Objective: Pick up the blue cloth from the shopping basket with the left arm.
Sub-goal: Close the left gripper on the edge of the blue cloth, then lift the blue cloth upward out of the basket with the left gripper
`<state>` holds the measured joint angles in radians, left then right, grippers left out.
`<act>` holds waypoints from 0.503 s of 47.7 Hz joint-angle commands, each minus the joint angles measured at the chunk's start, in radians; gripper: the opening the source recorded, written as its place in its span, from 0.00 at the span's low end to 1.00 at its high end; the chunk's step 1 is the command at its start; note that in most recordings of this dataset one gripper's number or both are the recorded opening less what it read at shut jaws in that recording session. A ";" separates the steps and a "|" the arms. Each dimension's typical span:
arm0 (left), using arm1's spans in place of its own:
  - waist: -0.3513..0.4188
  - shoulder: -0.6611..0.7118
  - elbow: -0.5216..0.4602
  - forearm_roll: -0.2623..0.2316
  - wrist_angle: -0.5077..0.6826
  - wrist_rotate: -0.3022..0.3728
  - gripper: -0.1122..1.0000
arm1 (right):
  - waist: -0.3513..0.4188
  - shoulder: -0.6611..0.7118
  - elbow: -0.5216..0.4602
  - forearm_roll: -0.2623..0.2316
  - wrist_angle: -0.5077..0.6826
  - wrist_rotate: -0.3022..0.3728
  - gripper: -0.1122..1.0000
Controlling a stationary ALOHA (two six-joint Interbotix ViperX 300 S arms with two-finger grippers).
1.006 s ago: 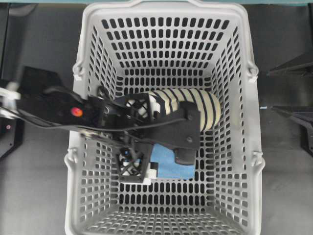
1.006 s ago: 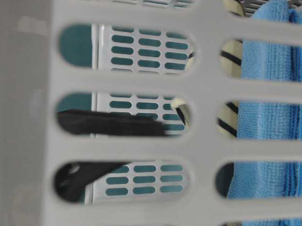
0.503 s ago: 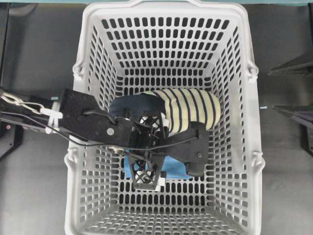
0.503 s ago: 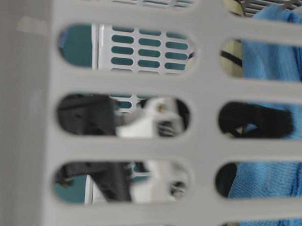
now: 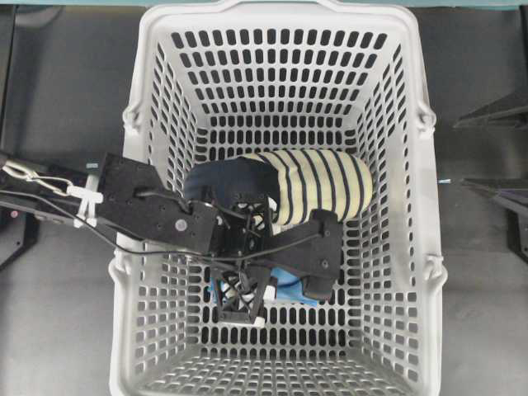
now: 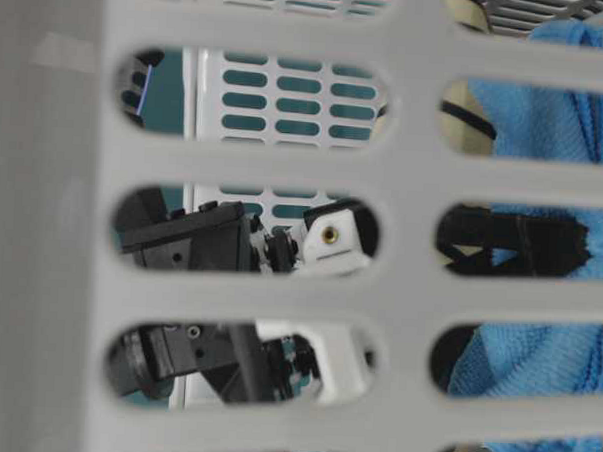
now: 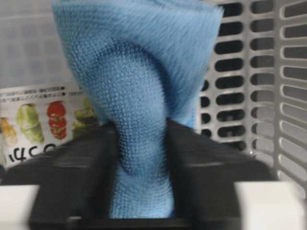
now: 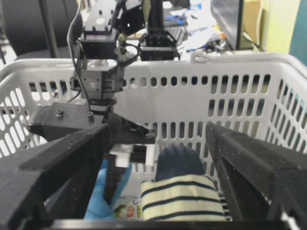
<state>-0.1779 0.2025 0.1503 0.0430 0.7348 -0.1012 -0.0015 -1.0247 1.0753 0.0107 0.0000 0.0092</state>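
Down near the floor of the shopping basket [image 5: 148, 49], toward its near wall, my left tool [image 7: 141, 167] was pinching the blue cloth [image 7: 139, 96], the fabric bunched into a narrow ridge between my two dark fingers [image 7: 79, 163]. From overhead, only a sliver of that cloth showed beneath my left arm [image 5: 165, 216].

I judged the bite to be shallow: a gathered fold, not the whole folded stack. If I lifted quickly, the fold could slide out, or the cloth could unfold and trail, catching a corner in the floor slots or in the wall slots beside it.

Just beyond my tool lay the striped slipper [image 5: 318, 186], close beside the cloth; whether they touched I could not tell. A rising cloth might drag it or snag on it. A printed packet [image 7: 33, 120] showed behind the cloth and could be pulled along too.

My forearm crossed the basket's left rim, so a careless upward swing might knock the rim and shift the basket.

My right tool [image 8: 153, 153] waited with its jaws spread, well apart from all this.
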 commanded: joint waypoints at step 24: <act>-0.005 -0.198 -0.405 0.003 0.391 0.005 0.23 | -0.003 -0.014 -0.008 0.002 -0.008 0.008 0.80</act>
<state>-0.1795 0.0522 -0.1319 0.0430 1.0308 -0.0951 -0.0031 -1.0431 1.0769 0.0092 0.0000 0.0153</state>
